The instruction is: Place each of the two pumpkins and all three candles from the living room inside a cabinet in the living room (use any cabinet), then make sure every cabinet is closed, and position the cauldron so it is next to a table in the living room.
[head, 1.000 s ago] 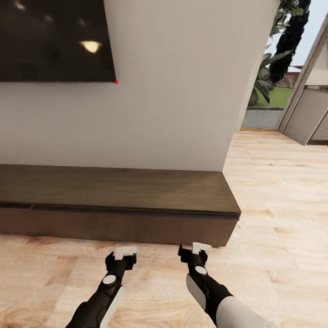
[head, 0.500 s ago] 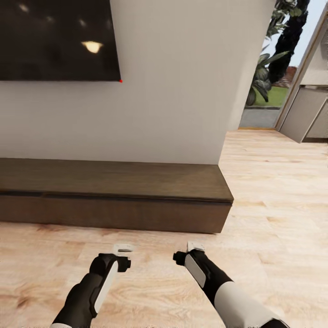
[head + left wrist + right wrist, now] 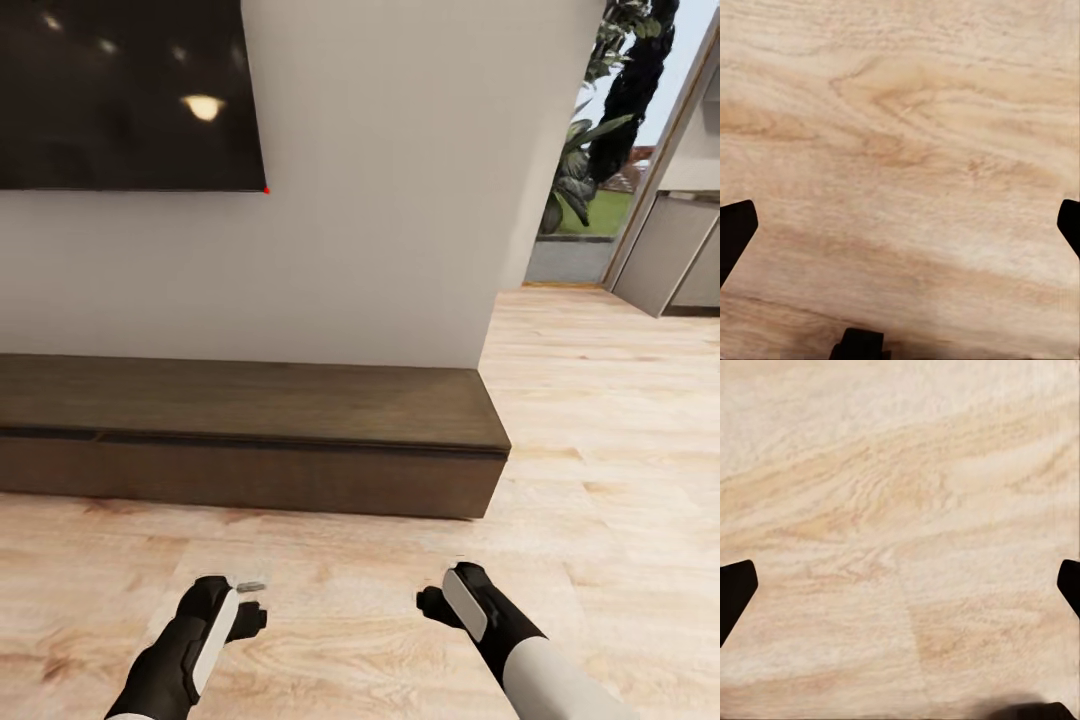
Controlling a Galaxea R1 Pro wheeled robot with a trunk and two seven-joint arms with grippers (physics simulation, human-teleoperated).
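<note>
Two grippers, both spread wide and holding nothing, point down at bare wood floor (image 3: 360, 620): left gripper (image 3: 250, 600), right gripper (image 3: 440, 603). Straight ahead of them I log the cabinet (image 3: 250, 430), fronts shut, long axis running across my view, its right end nearer my right arm. Beyond: white wall (image 3: 400, 200), dark screen (image 3: 120, 90). By my reckoning, pumpkins, candles and cauldron lie elsewhere.

Even bright render; ceiling-lamp glare on dark wall screen (image 3: 120, 95); daylight through doorway; wrist views slightly soft.
</note>
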